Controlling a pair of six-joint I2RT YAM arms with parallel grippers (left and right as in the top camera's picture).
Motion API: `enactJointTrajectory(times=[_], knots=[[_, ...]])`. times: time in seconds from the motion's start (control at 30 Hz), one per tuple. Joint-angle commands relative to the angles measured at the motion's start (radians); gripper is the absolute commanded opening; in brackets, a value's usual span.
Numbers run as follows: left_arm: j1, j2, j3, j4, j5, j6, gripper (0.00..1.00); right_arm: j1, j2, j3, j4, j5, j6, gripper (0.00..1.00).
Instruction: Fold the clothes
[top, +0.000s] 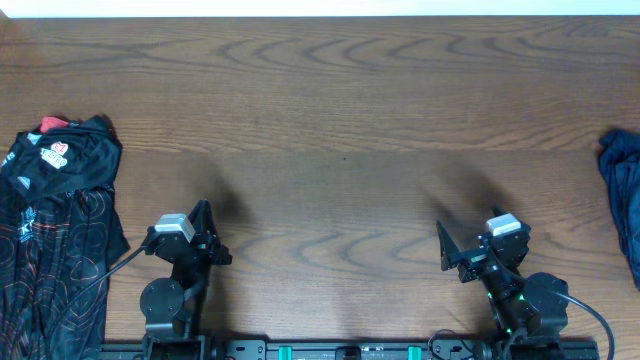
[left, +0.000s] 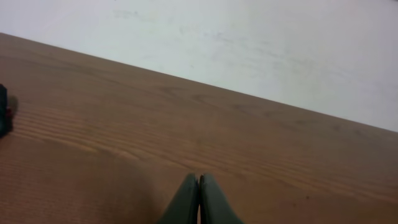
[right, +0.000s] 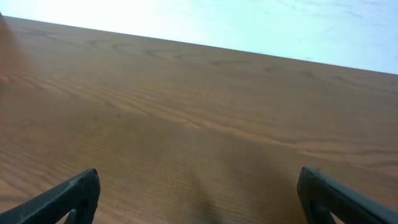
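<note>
A black jersey (top: 55, 235) with thin orange-red contour lines and white logos lies crumpled at the table's left edge, with a bit of red cloth (top: 53, 124) showing at its top. A dark blue garment (top: 624, 190) lies at the right edge. My left gripper (top: 205, 215) is shut and empty, near the front, right of the jersey; its tips show in the left wrist view (left: 199, 180). My right gripper (top: 465, 238) is open wide and empty over bare wood, far left of the blue garment; its fingers frame the right wrist view (right: 199, 193).
The wooden table (top: 330, 120) spans the view, with a pale wall behind its far edge (left: 249, 43). A dark edge of cloth (left: 4, 112) shows at the left of the left wrist view.
</note>
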Motion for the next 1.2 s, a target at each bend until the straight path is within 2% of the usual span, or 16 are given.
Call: enactJointTrajectory(times=[0.0,0.27,0.3,0.33,0.37,0.4,0.63,0.77,0.93,1.17], knots=[[-0.001,0.000,0.011,-0.011,0.018,-0.013,0.06,0.010,-0.008,-0.008,0.001,0.002,-0.012,0.99],[-0.001,0.007,0.011,-0.038,0.001,-0.012,0.06,0.010,-0.008,-0.008,0.001,0.002,-0.012,0.99],[-0.001,0.009,0.011,-0.041,0.002,-0.012,0.34,0.010,-0.008,-0.008,0.001,0.002,-0.012,0.99],[-0.001,0.011,0.011,-0.041,0.002,-0.011,0.55,0.010,-0.008,-0.008,0.001,0.002,-0.012,0.99],[-0.001,0.014,0.011,-0.041,0.002,-0.010,0.88,0.010,-0.008,-0.008,0.001,0.002,-0.012,0.99],[-0.001,0.014,0.011,-0.041,0.002,-0.009,0.98,0.010,-0.008,-0.008,0.001,0.002,-0.012,0.99],[-0.001,0.015,0.017,-0.042,-0.003,-0.003,0.98,0.010,-0.008,-0.008,0.001,0.002,-0.012,0.99],[-0.001,0.074,0.070,-0.083,-0.040,0.037,0.98,0.010,-0.008,-0.008,0.001,0.002,-0.012,0.99],[-0.001,0.252,0.188,-0.105,-0.089,0.076,0.98,0.010,-0.008,-0.008,0.001,0.002,-0.012,0.99],[-0.001,0.607,0.391,-0.206,-0.123,0.085,0.98,0.010,-0.008,-0.008,0.001,0.002,-0.012,0.99]])
